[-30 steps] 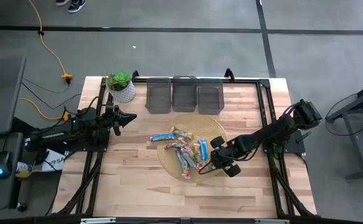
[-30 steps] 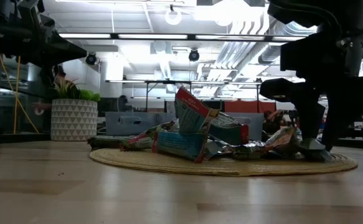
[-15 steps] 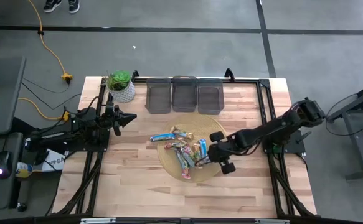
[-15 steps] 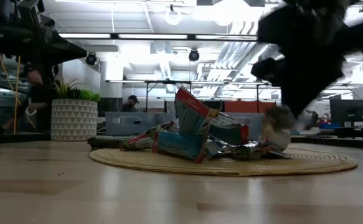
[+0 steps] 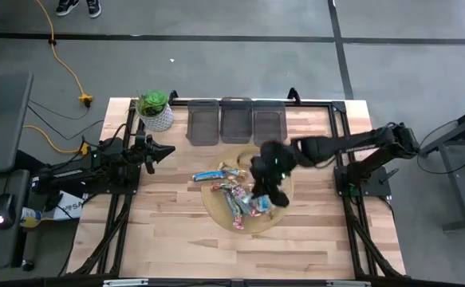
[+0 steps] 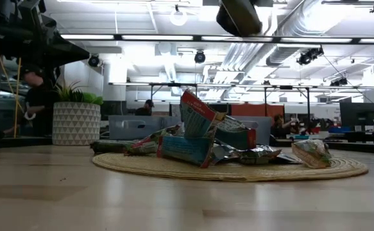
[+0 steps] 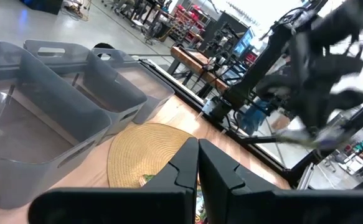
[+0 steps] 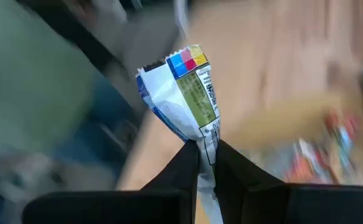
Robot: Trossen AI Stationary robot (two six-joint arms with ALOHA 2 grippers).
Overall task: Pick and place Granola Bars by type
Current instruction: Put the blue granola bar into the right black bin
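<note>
The right arm is swinging up from the mat's right edge toward the far side, so its pincer (image 8: pixel 200 163) is now hovering over the mat (image 5: pixel 216 214), clamping a blue bar (image 8: pixel 184 99) by one end. That suggests one pick is done and the drop into a bin (image 5: pixel 268 127) comes next. The other bars (image 5: pixel 234 195) are lying heaped on the mat. The left pincer (image 7: pixel 198 163) is waiting closed and empty at the bench's (image 5: pixel 176 239) left.

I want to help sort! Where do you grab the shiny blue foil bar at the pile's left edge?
Across its left half, from above: the shiny blue foil bar lies flat at the round woven mat's edge, that end sticking out.
</note>
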